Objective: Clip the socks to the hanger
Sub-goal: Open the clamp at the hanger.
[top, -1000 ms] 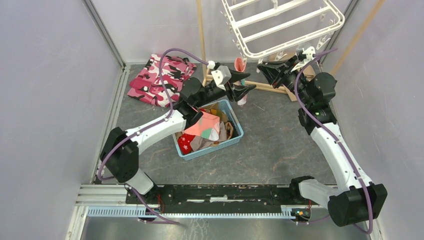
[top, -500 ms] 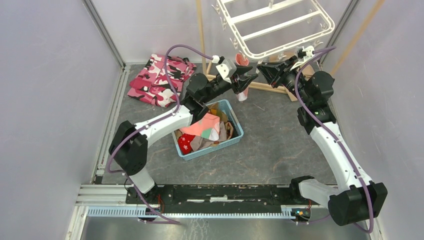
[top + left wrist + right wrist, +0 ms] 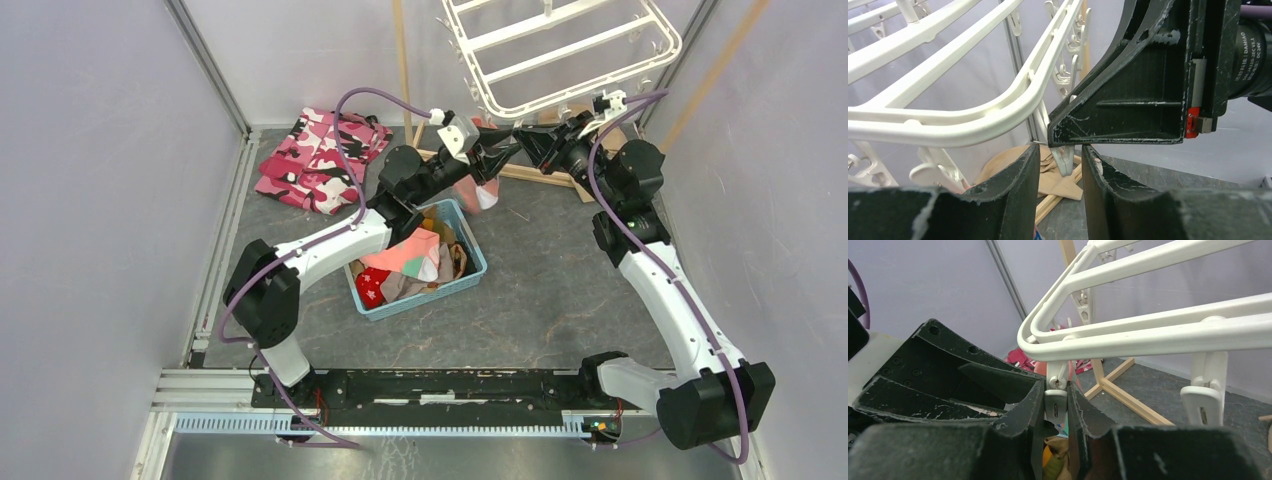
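Right wrist cam gave the detail the top view couldn't. The right gripper (image 3: 1055,390) was clenched on a white peg (image 3: 1055,407) dangling from the rounded corner of the hanger (image 3: 1148,337), one finger tight on each side.

Left wrist cam looked from the other side. The left gripper (image 3: 1060,150) sat just under the right one's black finger, tips narrowly apart, with a peg visible through the gap. No fabric was clearly pinched there, so I couldn't tell whether it was grasping anything. A tan cloth (image 3: 1048,175) lay behind (the top view caught it too).

Only the top view showed the layout. The hanger was up at the far side, tilted, with both grippers meeting below its near corner. A salmon-pink sock (image 3: 468,190) hung right under the left gripper, just beyond the blue basket (image 3: 432,296). More socks (image 3: 405,255) were piled in the basket.

The floor (image 3: 540,290) was a dark grey mottled mat with pale lilac walls (image 3: 100,200) around it. A pink camo garment (image 3: 320,155) lay at far left, with the wooden stand (image 3: 403,70) beside the hanger.
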Motion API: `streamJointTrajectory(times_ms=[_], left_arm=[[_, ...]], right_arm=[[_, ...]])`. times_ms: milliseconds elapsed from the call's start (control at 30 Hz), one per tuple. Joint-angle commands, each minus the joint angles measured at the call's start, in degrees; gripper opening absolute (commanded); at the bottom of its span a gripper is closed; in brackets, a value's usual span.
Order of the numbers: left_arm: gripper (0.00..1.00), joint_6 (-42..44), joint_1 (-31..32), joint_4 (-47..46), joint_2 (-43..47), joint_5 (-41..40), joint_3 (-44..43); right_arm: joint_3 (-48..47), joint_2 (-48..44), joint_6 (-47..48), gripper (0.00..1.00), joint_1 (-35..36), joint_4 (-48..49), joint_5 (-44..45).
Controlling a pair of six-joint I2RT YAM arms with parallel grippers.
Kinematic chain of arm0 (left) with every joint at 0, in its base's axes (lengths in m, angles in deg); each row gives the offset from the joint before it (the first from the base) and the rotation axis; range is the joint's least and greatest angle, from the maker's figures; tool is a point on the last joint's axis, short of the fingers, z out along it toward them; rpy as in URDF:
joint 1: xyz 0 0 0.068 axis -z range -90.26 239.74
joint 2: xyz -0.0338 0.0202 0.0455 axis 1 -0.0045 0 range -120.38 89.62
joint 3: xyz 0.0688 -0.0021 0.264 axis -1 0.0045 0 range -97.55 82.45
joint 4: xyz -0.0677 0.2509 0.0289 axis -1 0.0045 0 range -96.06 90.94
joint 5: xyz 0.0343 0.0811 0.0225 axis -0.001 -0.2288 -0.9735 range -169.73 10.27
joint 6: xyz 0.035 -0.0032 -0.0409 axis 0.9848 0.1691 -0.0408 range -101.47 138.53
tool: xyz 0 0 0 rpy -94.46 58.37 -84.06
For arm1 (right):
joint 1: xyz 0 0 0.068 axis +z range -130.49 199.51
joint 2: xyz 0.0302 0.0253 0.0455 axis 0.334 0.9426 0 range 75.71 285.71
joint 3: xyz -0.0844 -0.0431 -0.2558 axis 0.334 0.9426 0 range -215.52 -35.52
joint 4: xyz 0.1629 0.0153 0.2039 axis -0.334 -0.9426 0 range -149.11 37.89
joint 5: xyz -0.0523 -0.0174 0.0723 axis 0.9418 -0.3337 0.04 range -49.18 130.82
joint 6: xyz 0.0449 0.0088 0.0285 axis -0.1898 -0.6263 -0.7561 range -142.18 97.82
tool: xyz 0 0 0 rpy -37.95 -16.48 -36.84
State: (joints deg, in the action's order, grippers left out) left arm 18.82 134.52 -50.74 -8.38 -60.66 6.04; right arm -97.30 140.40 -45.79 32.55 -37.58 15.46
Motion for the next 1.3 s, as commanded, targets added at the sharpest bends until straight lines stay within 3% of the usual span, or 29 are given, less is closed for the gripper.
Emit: streamJointTrajectory(times_ms=[0,100,300,567,700,1000,1133,1267], left_arm=[[0.42,1.02,0.65,-2.09,-1.35,-1.91,-3.38],[0.34,1.13,0.83,-1.51,-1.87,-2.34,-3.94],[0.33,1.28,0.84,-1.27,-2.09,-2.79,-3.85],[0.05,1.73,0.84,-0.84,-1.98,-2.9,-4.31],[0.02,1.82,0.84,-0.78,-2.02,-3.04,-4.2],[0.02,2.21,0.62,-0.45,-1.94,-3.43,-3.78],[0.02,2.57,0.58,-0.49,-2.24,-3.43,-3.61],[0.02,2.96,0.58,-0.91,-2.61,-3.89,-3.36]], right_arm=[[-2.61,0.42,-1.59,0.07,0.63,-0.13,0.48],[-2.73,0.5,-1.52,0.07,0.66,-0.38,0.67],[-3.17,0.85,-1.95,0.07,0.83,-0.42,0.63],[-3.5,1.17,-2.19,0.1,1.01,-0.33,0.27],[-3.59,0.93,-2.02,0.2,0.93,-0.34,0.32],[-2.39,-4.07,5.53,0.59,-0.24,-2.2,1.25],[-1.08,-6.26,4.37,0.58,-3.9,-2.25,0.82],[0.62,-7.09,-0.65,0.43,-7.19,-1.43,1.5]])
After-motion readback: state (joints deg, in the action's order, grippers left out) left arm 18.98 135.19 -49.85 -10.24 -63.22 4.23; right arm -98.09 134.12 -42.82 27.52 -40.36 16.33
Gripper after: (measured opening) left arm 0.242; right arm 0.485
